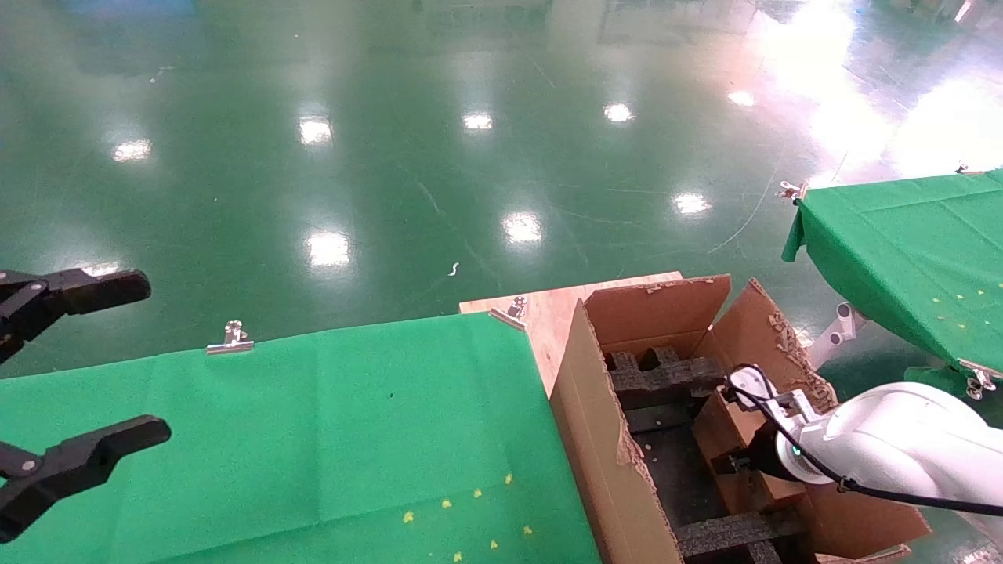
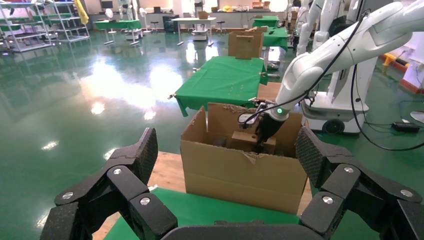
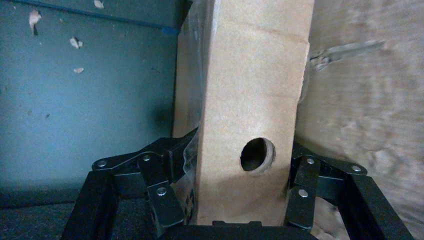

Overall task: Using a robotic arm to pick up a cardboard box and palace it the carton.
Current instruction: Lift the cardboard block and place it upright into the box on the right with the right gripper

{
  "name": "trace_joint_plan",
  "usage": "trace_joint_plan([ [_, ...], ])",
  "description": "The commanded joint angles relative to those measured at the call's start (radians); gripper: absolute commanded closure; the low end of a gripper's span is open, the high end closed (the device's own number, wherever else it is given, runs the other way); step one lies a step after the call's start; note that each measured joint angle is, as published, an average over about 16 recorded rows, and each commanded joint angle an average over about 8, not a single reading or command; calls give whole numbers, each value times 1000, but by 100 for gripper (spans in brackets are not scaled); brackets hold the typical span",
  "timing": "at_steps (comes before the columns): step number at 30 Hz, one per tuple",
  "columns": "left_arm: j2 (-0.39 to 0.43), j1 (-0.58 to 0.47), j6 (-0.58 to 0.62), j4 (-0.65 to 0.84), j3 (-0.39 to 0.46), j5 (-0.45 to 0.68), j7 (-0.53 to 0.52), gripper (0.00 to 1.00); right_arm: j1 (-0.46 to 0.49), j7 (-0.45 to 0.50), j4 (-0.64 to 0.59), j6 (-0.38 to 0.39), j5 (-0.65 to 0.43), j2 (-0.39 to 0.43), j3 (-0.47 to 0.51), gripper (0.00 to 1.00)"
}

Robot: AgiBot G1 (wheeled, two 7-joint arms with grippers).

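**Small box held inside the big carton**

While the right gripper [image 3: 240, 200] pinches the cardboard box [image 3: 252, 110] between its black fingers [image 3: 160, 190], the box stands on end inside the carton [image 1: 603, 439], close against the carton's far inner wall. A round hole shows in the box's narrow brown face, just above the gripper. The fingers press against both sides of the box, and a bit of clear tape or film wrinkles along one edge.

The robotic arm [image 1: 893, 446], white and glossy with a black cable looping over its wrist, reaches down into the carton from the carton's right side. Black foam inserts [image 1: 666, 376] lie across the carton's floor, one near its back and another near its front. The carton's flaps are ragged and torn along their edges.

The carton sits on a pale wooden board [image 1: 548, 309]. Just left of the carton lies a table covered in green cloth [image 1: 313, 423], held by metal clips. Over that cloth's left edge, well apart from the carton, hangs the left gripper [image 1: 74, 364], its fingers spread wide and holding nothing. A second green-covered table [image 1: 917, 251] stands beyond the carton to its right, on a shiny green floor [image 1: 392, 157].
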Motion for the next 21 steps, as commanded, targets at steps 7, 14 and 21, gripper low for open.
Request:
trace_joint_plan([
  [7,0,0,0,0,0,0,0,0,-12,-50,-47,21,36,-22,-7,8],
  [14,0,0,0,0,0,0,0,0,-11,-47,-42,20,37,-20,-7,0],
  [21,0,0,0,0,0,0,0,0,-1,-51,-35,16,32,-16,-6,0],
])
